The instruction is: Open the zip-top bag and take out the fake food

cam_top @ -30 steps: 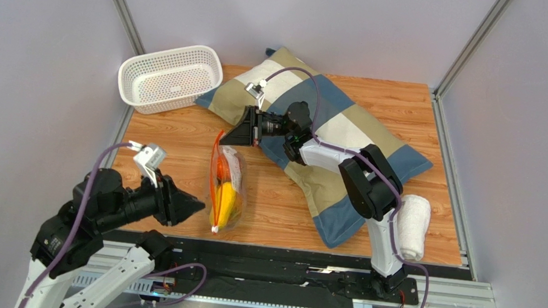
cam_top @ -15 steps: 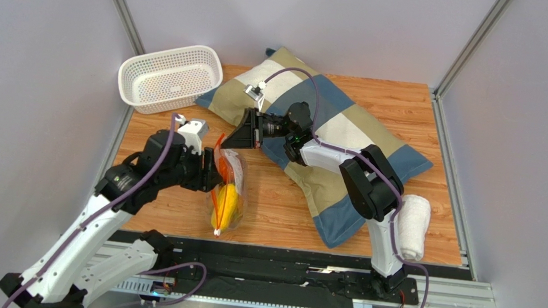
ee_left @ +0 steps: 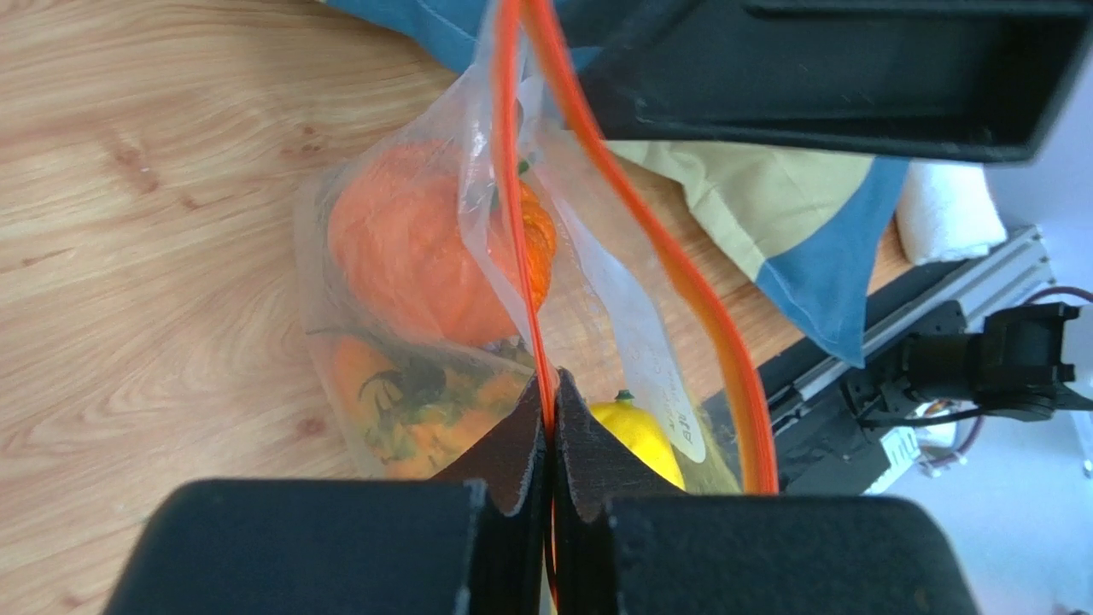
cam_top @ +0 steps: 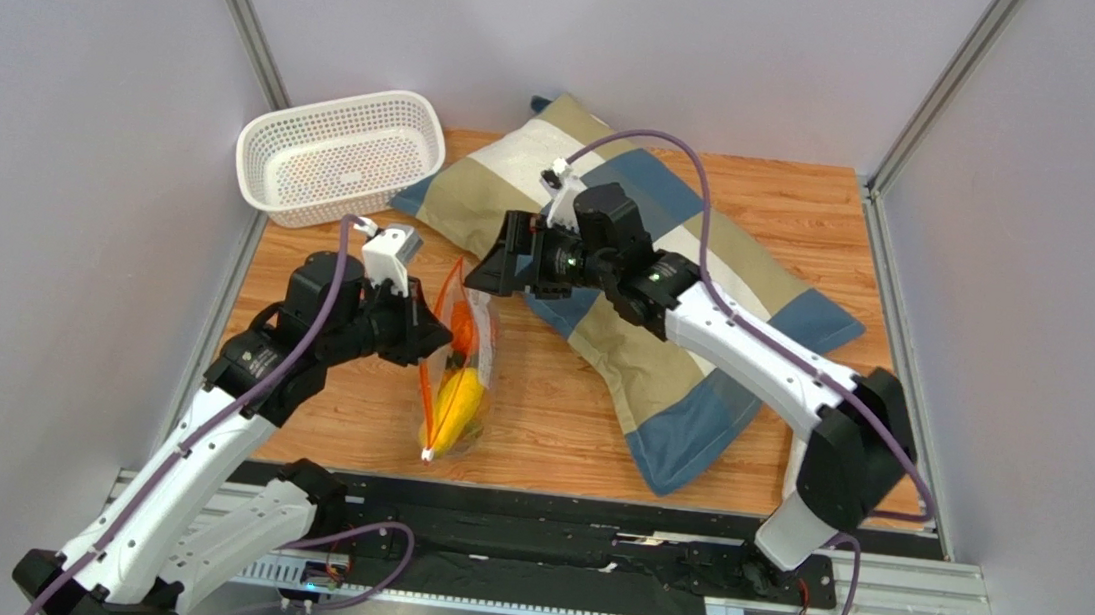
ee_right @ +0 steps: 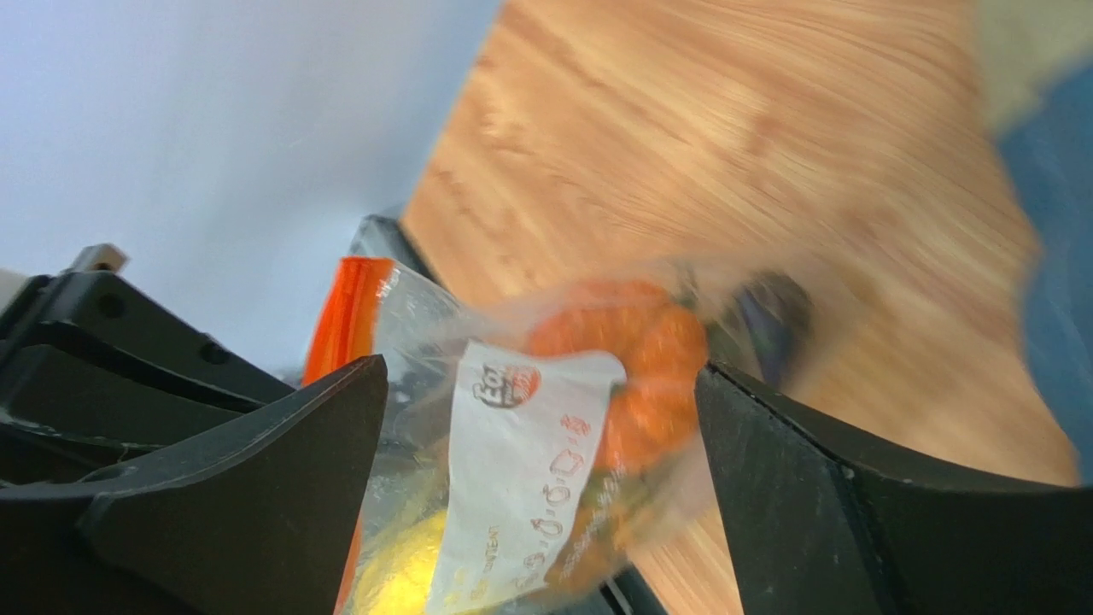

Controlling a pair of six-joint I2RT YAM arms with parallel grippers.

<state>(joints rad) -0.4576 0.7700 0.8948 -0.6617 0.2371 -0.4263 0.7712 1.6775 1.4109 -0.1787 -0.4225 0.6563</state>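
Right end effector released, open — left end effector pinches zip-top bag holding fake food.

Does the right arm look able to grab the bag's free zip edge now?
Probably yes: the right gripper gapes around the zip-top bag with nothing between; the left gripper pinches the other edge.

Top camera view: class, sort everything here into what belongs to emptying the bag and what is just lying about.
Belongs to the job:
zip-top bag
fake food inside it
left fingers, pinching its zip strip
right fingers, open near the bag

Lying about:
white basket
patchwork pillow
rolled white towel
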